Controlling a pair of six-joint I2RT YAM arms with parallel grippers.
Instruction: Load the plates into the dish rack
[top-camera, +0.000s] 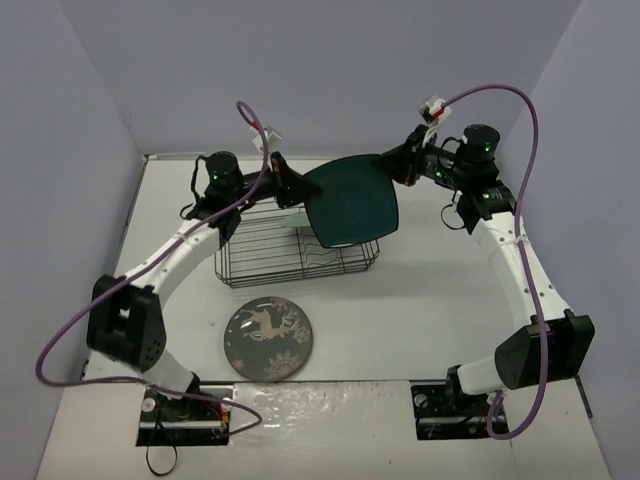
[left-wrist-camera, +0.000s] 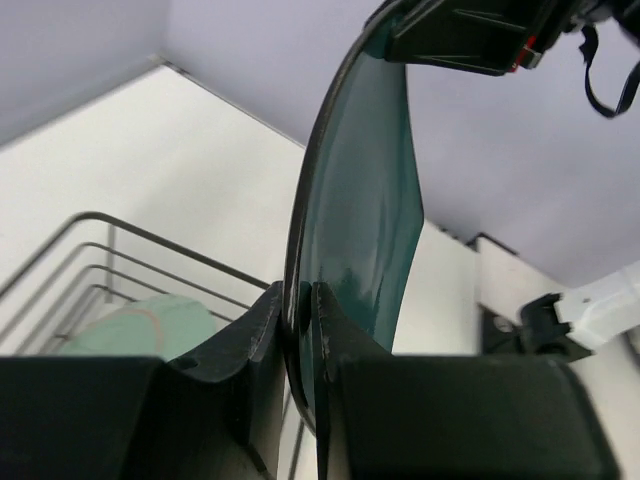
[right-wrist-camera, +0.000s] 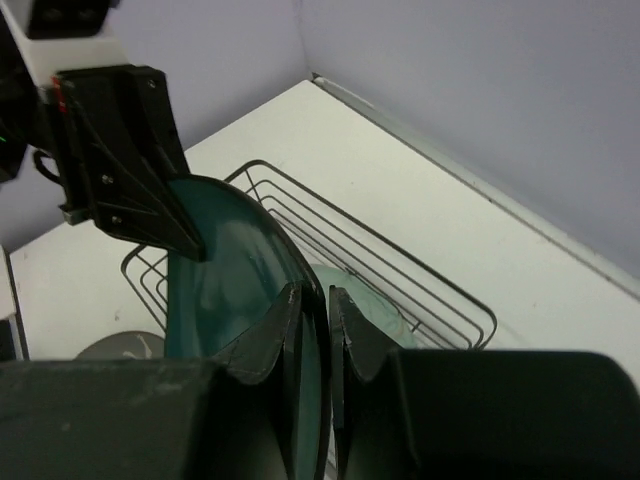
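Note:
The dark teal rounded-square plate (top-camera: 352, 200) hangs on edge above the dish rack (top-camera: 250, 262), a black wire basket. My left gripper (top-camera: 300, 186) is shut on its left rim and my right gripper (top-camera: 388, 160) is shut on its far right rim. In the left wrist view the teal plate (left-wrist-camera: 360, 200) rises from between my jaws (left-wrist-camera: 297, 290). In the right wrist view its rim (right-wrist-camera: 225, 260) passes between my jaws (right-wrist-camera: 315, 290). The pale mint-green plate (top-camera: 295, 218) stands inside the rack. The dark grey deer plate (top-camera: 268, 338) lies flat on the table in front of the rack.
The white table is walled at the back and on both sides. The rack's wires (right-wrist-camera: 400, 270) lie under the teal plate, with the mint plate (right-wrist-camera: 375, 305) behind it. Both arms' purple cables loop over the table sides.

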